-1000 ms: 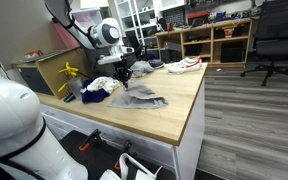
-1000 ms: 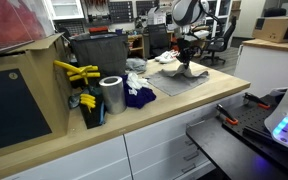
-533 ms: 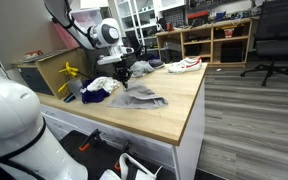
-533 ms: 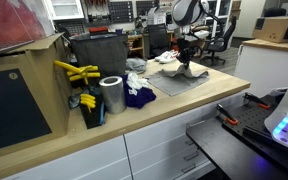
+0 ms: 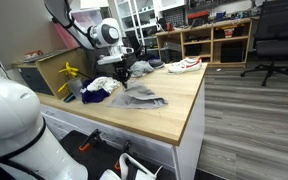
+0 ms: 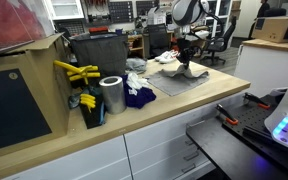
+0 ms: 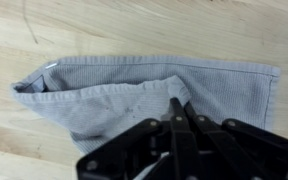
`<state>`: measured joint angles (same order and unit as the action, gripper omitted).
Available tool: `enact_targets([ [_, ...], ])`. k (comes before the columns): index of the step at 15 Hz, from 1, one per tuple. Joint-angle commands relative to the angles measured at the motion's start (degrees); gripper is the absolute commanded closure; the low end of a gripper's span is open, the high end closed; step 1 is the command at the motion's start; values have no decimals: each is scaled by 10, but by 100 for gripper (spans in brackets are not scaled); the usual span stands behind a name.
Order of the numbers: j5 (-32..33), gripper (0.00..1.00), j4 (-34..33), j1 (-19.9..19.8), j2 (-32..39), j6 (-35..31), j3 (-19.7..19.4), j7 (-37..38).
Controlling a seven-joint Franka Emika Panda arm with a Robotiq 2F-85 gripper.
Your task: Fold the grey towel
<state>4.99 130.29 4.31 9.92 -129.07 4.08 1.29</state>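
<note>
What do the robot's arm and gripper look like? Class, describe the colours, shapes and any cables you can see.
The arm is white, built of smooth rounded segments, with a dark round cap at one joint. The gripper is black, with slim flat fingers on a bulkier black linkage. A dark cable seems to loop behind the arm. No markings are readable.

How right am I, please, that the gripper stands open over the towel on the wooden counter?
Not quite: the gripper is shut, pinching a fold of the towel on the wooden counter. The wrist view shows its fingers together.
</note>
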Motion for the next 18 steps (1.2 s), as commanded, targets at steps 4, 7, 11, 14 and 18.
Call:
enact_targets([
  [4,0,97,-1,1,0,1,-1,0],
  [7,-4,99,-4,2,8,-3,0,-2],
  [11,-6,99,-17,11,29,-15,9,1],
  [14,-10,99,-26,26,47,-21,24,4],
  [18,-9,99,-38,47,71,-21,44,6],
])
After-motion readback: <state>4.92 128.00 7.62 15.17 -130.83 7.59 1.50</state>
